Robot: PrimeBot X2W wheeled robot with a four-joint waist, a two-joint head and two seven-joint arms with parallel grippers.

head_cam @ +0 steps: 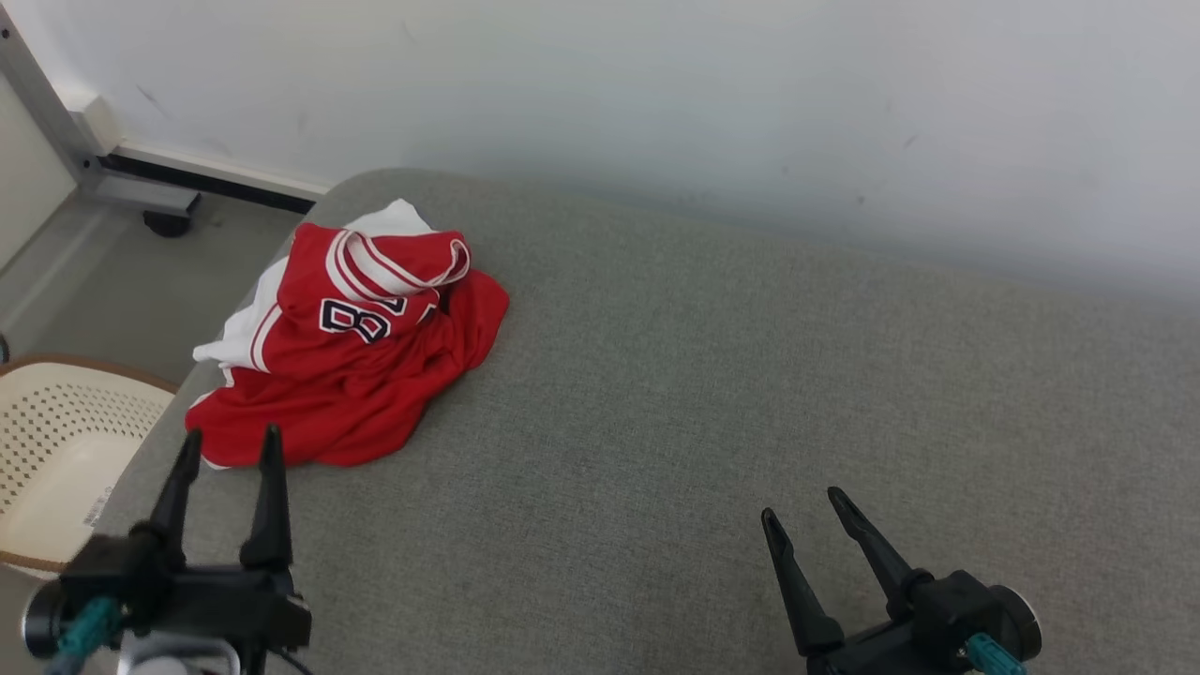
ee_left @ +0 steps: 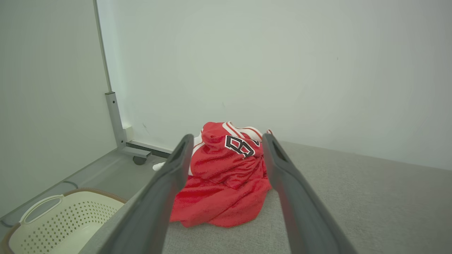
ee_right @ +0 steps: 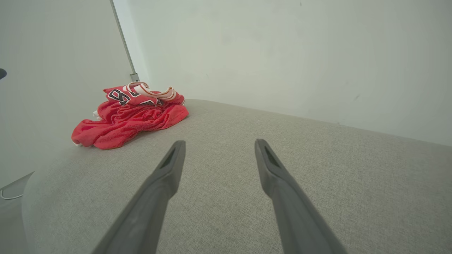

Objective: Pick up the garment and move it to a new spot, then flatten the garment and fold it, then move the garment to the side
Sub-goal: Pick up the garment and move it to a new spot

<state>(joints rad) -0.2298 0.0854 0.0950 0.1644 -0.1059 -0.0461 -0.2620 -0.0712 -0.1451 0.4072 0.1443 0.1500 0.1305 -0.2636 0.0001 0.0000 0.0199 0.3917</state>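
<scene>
- Head view first — the garment (head_cam: 356,375), a red jersey with white trim and a dark number, sits crumpled in a heap at the far left corner of the grey fabric-covered worktop (head_cam: 703,394).
- The heap's left side runs right along the worktop's left edge, with a white patch of cloth showing there.
- Down at the lower left, the left end effector (head_cam: 232,436) is released, its two dark fingers spread wide and pointing at the near edge of the heap.
- Its tips overlap the red cloth from this angle, but nothing is pinched between them.
- Left wrist view: the fingers (ee_left: 169,176) frame the jersey (ee_left: 226,183), which lies beyond them on the worktop. Whether either tip touches the fabric cannot be told.
- Over on the lower right, the right end effector (head_cam: 802,503) is also released and empty, above bare worktop and well apart from the garment.
- Right wrist view confirms it — spread fingers (ee_right: 279,176) over plain grey fabric, with the red heap (ee_right: 130,120) away at the upper left.
- A cream perforated basket (head_cam: 66,422) with a brown rim stands on the floor (head_cam: 141,291) beside the worktop's left side.
- Behind it all is a white wall (head_cam: 750,94), and a grey metal frame foot (head_cam: 141,192) with a dark caster stands at the far left.
</scene>
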